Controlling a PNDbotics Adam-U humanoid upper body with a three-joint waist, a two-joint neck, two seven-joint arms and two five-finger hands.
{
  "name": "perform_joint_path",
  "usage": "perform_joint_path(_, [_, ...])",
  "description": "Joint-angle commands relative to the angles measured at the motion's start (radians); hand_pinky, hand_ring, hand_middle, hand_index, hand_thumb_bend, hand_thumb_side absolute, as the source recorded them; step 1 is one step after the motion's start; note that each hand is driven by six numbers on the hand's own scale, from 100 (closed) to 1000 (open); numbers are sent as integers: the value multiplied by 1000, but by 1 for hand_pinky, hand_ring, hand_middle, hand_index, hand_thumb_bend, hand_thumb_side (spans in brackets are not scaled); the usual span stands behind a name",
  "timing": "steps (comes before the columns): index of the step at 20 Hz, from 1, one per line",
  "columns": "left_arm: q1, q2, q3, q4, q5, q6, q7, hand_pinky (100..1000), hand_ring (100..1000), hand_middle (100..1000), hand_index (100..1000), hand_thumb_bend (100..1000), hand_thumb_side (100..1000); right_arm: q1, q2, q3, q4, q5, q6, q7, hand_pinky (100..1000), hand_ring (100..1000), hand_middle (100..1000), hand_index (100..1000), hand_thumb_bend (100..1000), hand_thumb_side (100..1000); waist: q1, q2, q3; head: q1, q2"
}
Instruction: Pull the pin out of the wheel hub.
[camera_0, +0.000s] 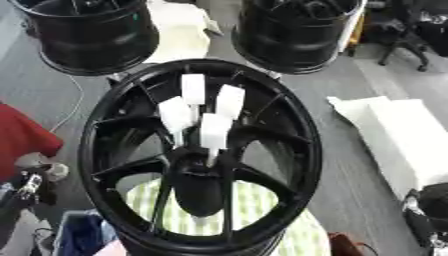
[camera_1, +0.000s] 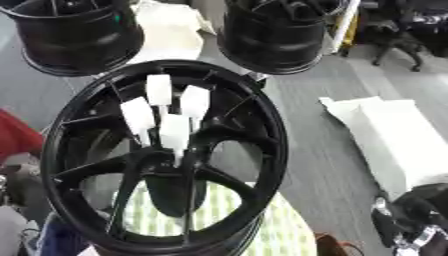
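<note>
I see four white pins (camera_0: 213, 131) standing up out of the centre of the black wheel hub (camera_0: 199, 155), clustered at about twelve o'clock from its middle. Their white blocky heads stand apart from one another, and the thin stems run down into the hub where the spokes meet. All four are seated; nothing touches them.

The wheel hub lies flat with its spokes facing me and fills the middle of my view. Through the gaps between the spokes I see a green-and-white checked cloth (camera_0: 254, 205) under it.

My right hand (camera_1: 411, 220) shows at about four o'clock, near the lower right corner, well apart from the wheel hub; I cannot tell whether its fingers are curled or straight. My left hand (camera_0: 26, 187) shows at about eight o'clock by the left edge, and I cannot tell its fingers' state either.

Beyond the wheel hub, two more black wheels (camera_0: 87, 35) stand at eleven and one o'clock on the grey floor (camera_0: 350, 165). A white slab (camera_0: 402, 135) lies on the floor at three o'clock.
</note>
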Motion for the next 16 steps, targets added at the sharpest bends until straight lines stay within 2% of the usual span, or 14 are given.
perform_joint_path(1, [-61, 80, 16, -78, 47, -15, 7, 527, 497, 493, 819, 100, 629, -2, -14, -6, -11, -2, -4, -1, 297, 487, 763, 715, 448, 210, 5, -11, 0, -5, 5])
perform_joint_path(4, [-141, 164, 6, -108, 122, -39, 25, 531, 501, 497, 818, 100, 594, 0, -16, -7, -11, 0, -4, -1, 297, 487, 763, 715, 448, 210, 9, -13, -2, -9, 5])
perform_joint_path(8, [-266, 306, -68, -77, 231, -109, 8, 549, 520, 517, 820, 100, 548, 3, -19, -5, -12, 2, -4, -1, 297, 487, 763, 715, 448, 211, 16, -15, -8, -11, 5])
perform_joint_path(12, [-386, 422, -193, -2, 284, -244, -99, 592, 571, 564, 827, 100, 526, 3, -22, -1, -12, 4, -3, -1, 297, 487, 763, 715, 448, 211, 22, -17, -17, -9, 6])
perform_joint_path(16, [-510, 501, -344, 91, 272, -443, -280, 647, 627, 623, 843, 100, 518, 3, -27, 3, -11, 7, -3, 1, 297, 487, 763, 715, 448, 211, 28, -19, -25, -5, 8])
